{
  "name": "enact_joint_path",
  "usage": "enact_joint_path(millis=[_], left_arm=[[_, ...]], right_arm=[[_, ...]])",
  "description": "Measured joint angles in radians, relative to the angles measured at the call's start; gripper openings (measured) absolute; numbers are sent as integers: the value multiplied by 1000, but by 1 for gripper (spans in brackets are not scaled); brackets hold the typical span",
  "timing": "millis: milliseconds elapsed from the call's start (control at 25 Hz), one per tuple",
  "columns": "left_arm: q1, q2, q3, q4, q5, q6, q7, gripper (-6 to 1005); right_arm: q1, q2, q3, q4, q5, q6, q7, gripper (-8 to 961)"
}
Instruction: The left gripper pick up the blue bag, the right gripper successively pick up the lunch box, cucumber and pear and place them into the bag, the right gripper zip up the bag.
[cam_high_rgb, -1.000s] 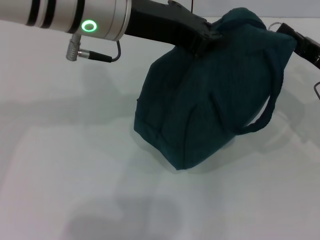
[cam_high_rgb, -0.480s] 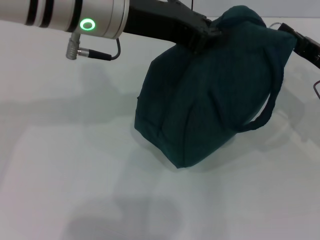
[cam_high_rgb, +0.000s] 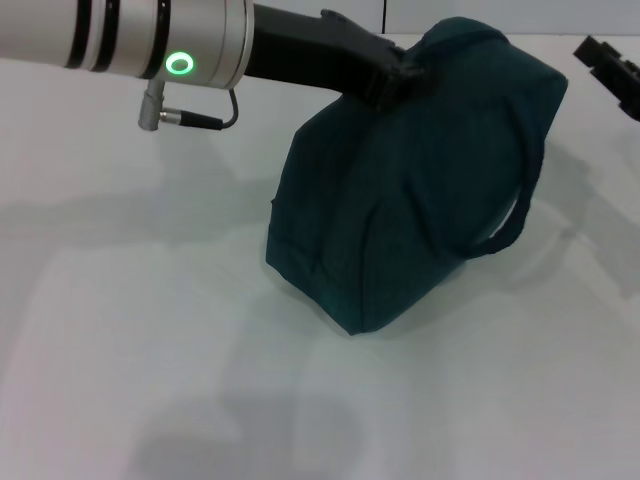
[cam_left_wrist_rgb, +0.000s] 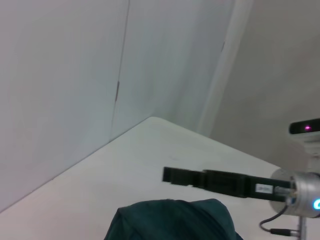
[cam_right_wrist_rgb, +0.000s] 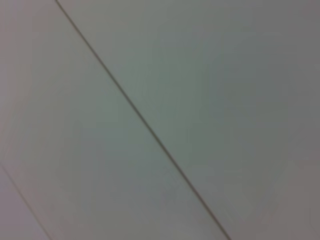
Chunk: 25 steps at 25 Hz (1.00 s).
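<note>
No text, label or number can be read on anything in these views.

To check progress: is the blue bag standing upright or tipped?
Upright: the blue bag stands with the left gripper at its top, one handle loop hanging.

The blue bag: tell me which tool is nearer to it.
Left. The left tool is at the top of the blue bag, touching it. The right tool is apart from the bag, off to its right.

blue bag (cam_high_rgb: 420, 180) mid-table, bare table (cam_high_rgb: 150, 350) all around
</note>
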Motion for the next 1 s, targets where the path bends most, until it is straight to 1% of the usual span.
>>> enact_joint_path(millis=[200, 400, 640, 800, 840, 1000], left_arm=[[2, 0, 0, -47, -1, -16, 25, 57], [6, -1, -1, -93, -7, -26, 64, 54], [13, 0, -25, -150, -71, -50, 111, 157], [19, 1, -46, -157, -91, -51, 119, 226], [20, 1, -46, -158, -91, -51, 119, 264], [20, 1, -47, -157, -94, -47, 128, 417]], right_arm=[[-51, -5, 16, -6, 25, -31, -24, 495], [-68, -9, 21, -8, 23, -37, -30, 589], [-68, -9, 16, -8, 19, -38, -31, 702], [-67, -7, 14, -6, 19, -39, -31, 842], [-66, -7, 14, -6, 18, -39, -31, 877], [-67, -6, 14, -6, 18, -40, -31, 876]])
